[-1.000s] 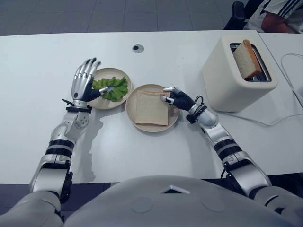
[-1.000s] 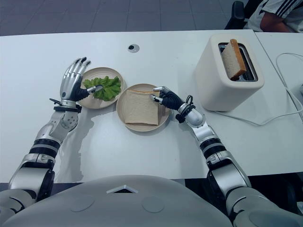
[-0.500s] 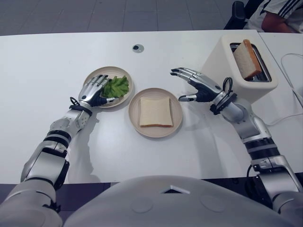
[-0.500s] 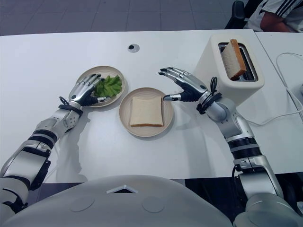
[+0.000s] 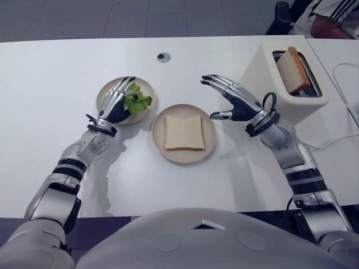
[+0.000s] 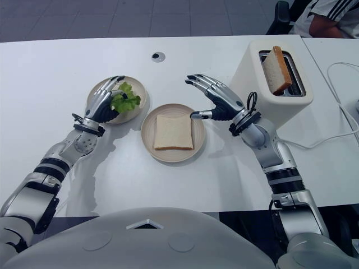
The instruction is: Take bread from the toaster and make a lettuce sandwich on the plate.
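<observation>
One slice of bread lies flat on the round beige plate in the middle of the table. To its left stands a smaller plate with green lettuce; my left hand rests over it with fingers curled on the bunched leaves. My right hand hangs open above the table between the bread plate and the white toaster, palm facing left, holding nothing. A second slice of bread sticks up out of the toaster's slot.
A white cable runs behind and around the toaster at the right. A small round grommet sits in the tabletop at the back. The table's front edge is close below my arms.
My right hand let go of the slice on the plate and lifted up and right towards the toaster. My left hand dropped onto the lettuce and closed, bunching the leaves together.
</observation>
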You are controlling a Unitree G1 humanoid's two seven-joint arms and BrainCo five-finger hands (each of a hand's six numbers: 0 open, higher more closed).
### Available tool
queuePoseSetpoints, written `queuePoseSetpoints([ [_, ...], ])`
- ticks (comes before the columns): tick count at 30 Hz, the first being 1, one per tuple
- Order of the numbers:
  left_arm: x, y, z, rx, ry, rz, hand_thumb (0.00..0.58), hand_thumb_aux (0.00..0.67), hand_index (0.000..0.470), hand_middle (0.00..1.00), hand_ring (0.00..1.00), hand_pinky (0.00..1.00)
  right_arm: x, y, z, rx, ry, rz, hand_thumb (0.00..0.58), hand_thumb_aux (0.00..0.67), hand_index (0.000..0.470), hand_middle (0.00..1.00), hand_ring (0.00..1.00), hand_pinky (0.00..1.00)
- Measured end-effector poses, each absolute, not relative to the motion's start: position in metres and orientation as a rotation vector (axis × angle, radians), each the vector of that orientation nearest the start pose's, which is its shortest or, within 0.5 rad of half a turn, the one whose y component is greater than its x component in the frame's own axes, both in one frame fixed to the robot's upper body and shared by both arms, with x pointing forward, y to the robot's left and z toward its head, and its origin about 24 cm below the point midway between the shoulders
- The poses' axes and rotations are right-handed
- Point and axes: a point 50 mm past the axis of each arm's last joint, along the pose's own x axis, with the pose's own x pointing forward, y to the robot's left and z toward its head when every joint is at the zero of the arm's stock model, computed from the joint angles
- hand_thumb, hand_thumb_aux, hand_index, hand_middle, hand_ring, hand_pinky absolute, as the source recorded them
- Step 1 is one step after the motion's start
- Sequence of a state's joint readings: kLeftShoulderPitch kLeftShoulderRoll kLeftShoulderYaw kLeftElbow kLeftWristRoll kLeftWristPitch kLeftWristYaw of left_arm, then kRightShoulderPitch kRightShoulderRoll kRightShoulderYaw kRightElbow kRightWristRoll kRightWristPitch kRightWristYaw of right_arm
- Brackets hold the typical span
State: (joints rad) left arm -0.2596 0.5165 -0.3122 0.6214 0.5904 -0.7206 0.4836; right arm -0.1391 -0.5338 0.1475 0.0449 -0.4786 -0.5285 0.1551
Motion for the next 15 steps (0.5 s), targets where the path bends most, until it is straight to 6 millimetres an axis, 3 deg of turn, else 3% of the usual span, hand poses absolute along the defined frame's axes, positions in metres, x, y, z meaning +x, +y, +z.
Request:
queuePoseSetpoints([
  [7,0.234,0.112,0.013,0.642,-0.488,-0.483,0.58,0.67,0.47,0.0,0.0,0.0,0.26,-0.169,0.101,-1.005,-0.513,0.497,0.0,0.0,0.0,0.0,0.0,0.0],
  [9,0.228,0.095,0.003,0.613,-0.461,-0.542,0.559,0.541,0.38,0.0,0.0,0.0,0.26,-0.169,0.102,-1.005,-0.517,0.494,0.0,0.0,0.0,0.0,0.0,0.0],
  [10,0.225,0.091,-0.004,0.625,-0.432,-0.57,0.494,0.413,0.289,0.0,0.0,0.0,0.26,-0.169,0.102,-1.005,-0.518,0.492,0.0,0.0,0.0,0.0,0.0,0.0],
  [11,0.224,0.09,-0.008,0.639,-0.42,-0.585,0.083,0.05,0.035,0.0,0.0,0.0,0.261,-0.17,0.103,-1.006,-0.518,0.487,0.0,0.0,0.0,0.0,0.0,0.0],
  [12,0.224,0.09,-0.009,0.644,-0.414,-0.589,0.0,0.0,0.0,0.0,0.0,0.0,0.261,-0.171,0.104,-1.006,-0.519,0.482,0.0,0.0,0.0,0.0,0.0,0.0],
  [15,0.224,0.091,-0.011,0.69,-0.414,-0.618,0.0,0.0,0.0,0.0,0.0,0.0,0.262,-0.182,0.114,-0.988,-0.537,0.404,0.0,0.0,0.0,0.0,0.0,0.0],
])
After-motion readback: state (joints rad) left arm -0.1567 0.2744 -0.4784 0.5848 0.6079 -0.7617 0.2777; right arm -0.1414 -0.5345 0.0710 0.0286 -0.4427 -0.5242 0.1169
